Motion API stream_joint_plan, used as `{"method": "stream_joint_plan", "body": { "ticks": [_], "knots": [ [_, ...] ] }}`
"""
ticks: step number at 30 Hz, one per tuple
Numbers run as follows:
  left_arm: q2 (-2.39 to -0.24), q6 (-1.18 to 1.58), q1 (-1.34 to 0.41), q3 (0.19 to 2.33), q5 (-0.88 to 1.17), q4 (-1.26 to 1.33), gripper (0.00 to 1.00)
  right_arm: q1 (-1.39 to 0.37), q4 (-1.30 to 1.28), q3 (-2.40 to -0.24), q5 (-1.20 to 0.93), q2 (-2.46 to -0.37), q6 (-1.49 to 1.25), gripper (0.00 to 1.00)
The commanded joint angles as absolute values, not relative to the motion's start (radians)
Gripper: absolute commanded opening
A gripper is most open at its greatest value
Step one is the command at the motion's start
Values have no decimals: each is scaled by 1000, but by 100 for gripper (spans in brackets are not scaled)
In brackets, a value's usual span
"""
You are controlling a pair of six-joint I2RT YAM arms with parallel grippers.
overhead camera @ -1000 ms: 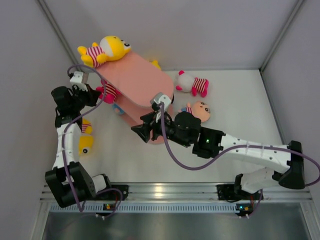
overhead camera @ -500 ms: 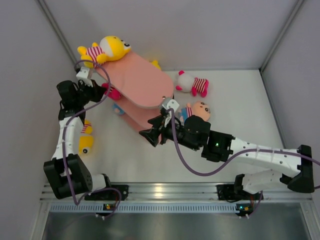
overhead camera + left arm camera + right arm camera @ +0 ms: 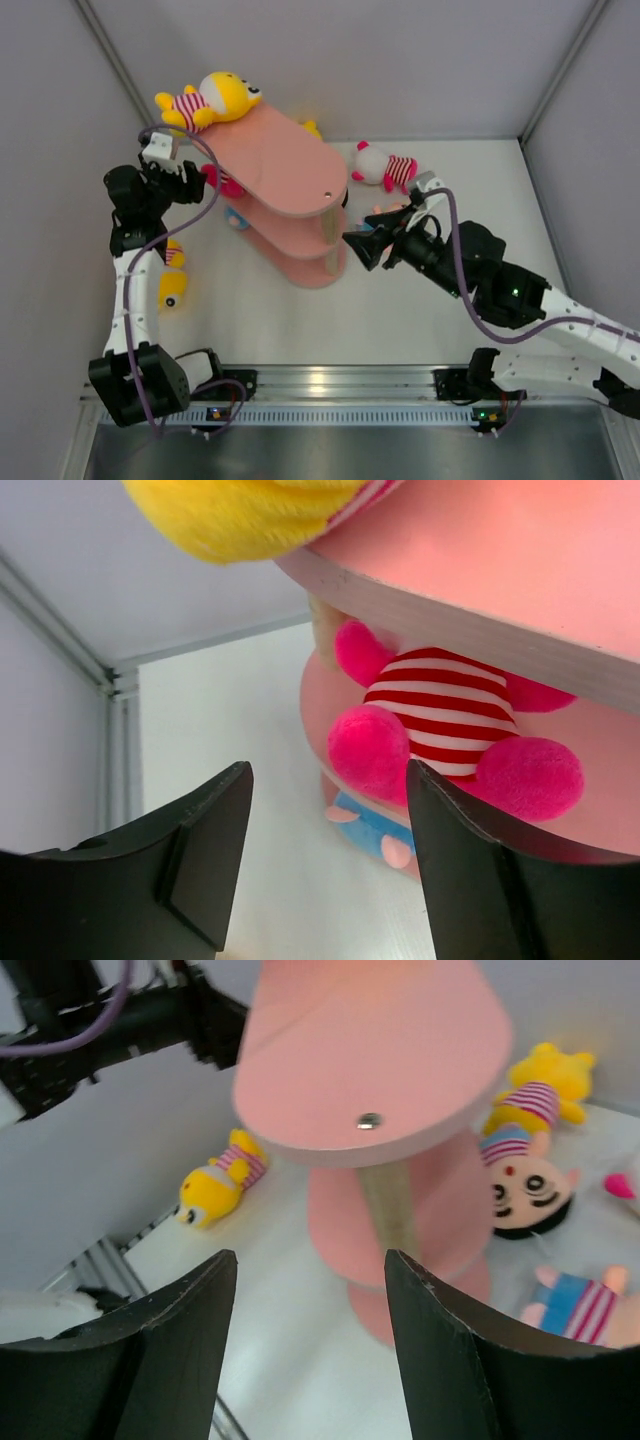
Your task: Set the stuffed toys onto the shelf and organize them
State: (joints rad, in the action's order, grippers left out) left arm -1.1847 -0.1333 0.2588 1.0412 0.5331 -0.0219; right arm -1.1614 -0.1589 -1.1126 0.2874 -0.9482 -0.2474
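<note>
The right gripper [image 3: 310,1260] has pulled back from the shelf [image 3: 290,165] toward the centre right of the overhead view and now hangs wide open, holding nothing. At the upper left, the left gripper [image 3: 328,780] is likewise spread and empty, just short of the pink toy [image 3: 445,725] lying on the middle tier. A yellow toy [image 3: 215,100] rests on the top board. Both arms seem free to fetch more: another yellow toy [image 3: 172,285] at the left and a white-headed toy [image 3: 385,168] at the upper right lie on the desk [image 3: 250,310].
</note>
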Motion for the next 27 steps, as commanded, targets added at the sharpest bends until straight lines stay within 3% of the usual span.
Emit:
{"method": "stream_joint_plan", "body": {
  "ticks": [1, 3, 7, 8, 12, 20, 27],
  "knots": [
    [-1137, -189, 258, 1045, 425, -72, 69, -1069, -323, -1127, 402, -894, -340, 62],
    [-1118, -186, 258, 1054, 361, -110, 69, -943, -415, -1144, 385, -896, -368, 63],
    [-1078, -163, 258, 1072, 299, -213, 69, -610, -437, -1154, 113, -917, -393, 64],
    [-1059, -158, 258, 1078, 295, -241, 69, -466, -424, -1157, 56, -948, -394, 64],
    [-999, -146, 259, 1068, 324, -340, 69, -225, -364, -1216, -78, -1142, -381, 65],
    [-922, -144, 256, 1019, 567, -453, 68, -150, -324, -1596, -153, -1765, -279, 66],
    [-1054, -146, 183, 1055, 637, -453, 66, -138, -305, -1818, -160, -2064, -268, 66]
  ]
}}
